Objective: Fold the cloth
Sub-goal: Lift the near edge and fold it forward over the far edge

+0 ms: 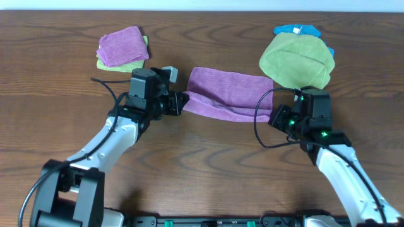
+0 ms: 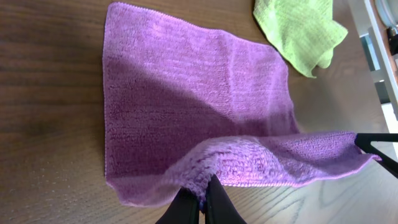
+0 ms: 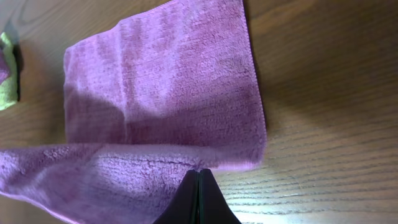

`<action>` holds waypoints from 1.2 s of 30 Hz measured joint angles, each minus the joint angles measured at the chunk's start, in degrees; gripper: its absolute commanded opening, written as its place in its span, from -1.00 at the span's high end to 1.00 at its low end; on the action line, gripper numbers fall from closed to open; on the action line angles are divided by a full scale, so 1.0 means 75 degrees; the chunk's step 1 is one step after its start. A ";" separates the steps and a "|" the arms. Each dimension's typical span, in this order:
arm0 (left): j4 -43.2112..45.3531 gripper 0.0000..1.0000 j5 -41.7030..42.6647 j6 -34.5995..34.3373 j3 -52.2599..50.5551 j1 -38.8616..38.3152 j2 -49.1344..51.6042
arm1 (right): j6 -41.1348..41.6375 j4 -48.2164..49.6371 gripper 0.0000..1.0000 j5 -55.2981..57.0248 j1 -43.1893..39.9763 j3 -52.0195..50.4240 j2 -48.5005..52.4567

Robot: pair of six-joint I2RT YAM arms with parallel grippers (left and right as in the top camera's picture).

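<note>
A purple cloth (image 1: 228, 91) lies on the wooden table between my two arms. Its near edge is lifted and partly folded over the rest. My left gripper (image 1: 182, 103) is shut on the cloth's near-left corner; in the left wrist view the fingers (image 2: 203, 196) pinch a bunched fold of the purple cloth (image 2: 186, 99). My right gripper (image 1: 276, 115) is shut on the near-right corner; in the right wrist view the fingers (image 3: 199, 177) close on the raised edge of the cloth (image 3: 161, 93).
A stack of a folded purple cloth (image 1: 122, 46) on a green one stands at the back left. A green cloth (image 1: 297, 60) lies over a blue cloth (image 1: 297, 29) at the back right, close to the right gripper. It also shows in the left wrist view (image 2: 298, 28).
</note>
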 measured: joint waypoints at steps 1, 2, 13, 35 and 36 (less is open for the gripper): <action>0.0017 0.88 0.0000 0.0003 0.0003 -0.0003 0.0055 | 0.0035 0.0029 0.97 0.0000 0.0000 0.0000 0.0061; 0.0023 0.88 0.0006 0.0012 0.0026 -0.0003 0.0128 | 0.0061 0.0073 0.97 0.0003 0.0009 0.0000 0.0128; 0.0102 0.88 0.0393 0.0207 0.1116 -0.0003 0.1067 | 0.0277 0.0772 0.97 0.0090 0.0023 0.0003 0.0347; -0.1110 0.88 0.0332 0.1268 0.3264 0.0009 0.2422 | 0.0405 0.0839 0.97 0.0431 -0.0029 0.2043 0.2553; -0.1113 0.88 0.0291 0.1317 0.3314 0.0023 0.2439 | 0.0399 0.0831 0.97 0.0455 -0.0029 0.2122 0.2667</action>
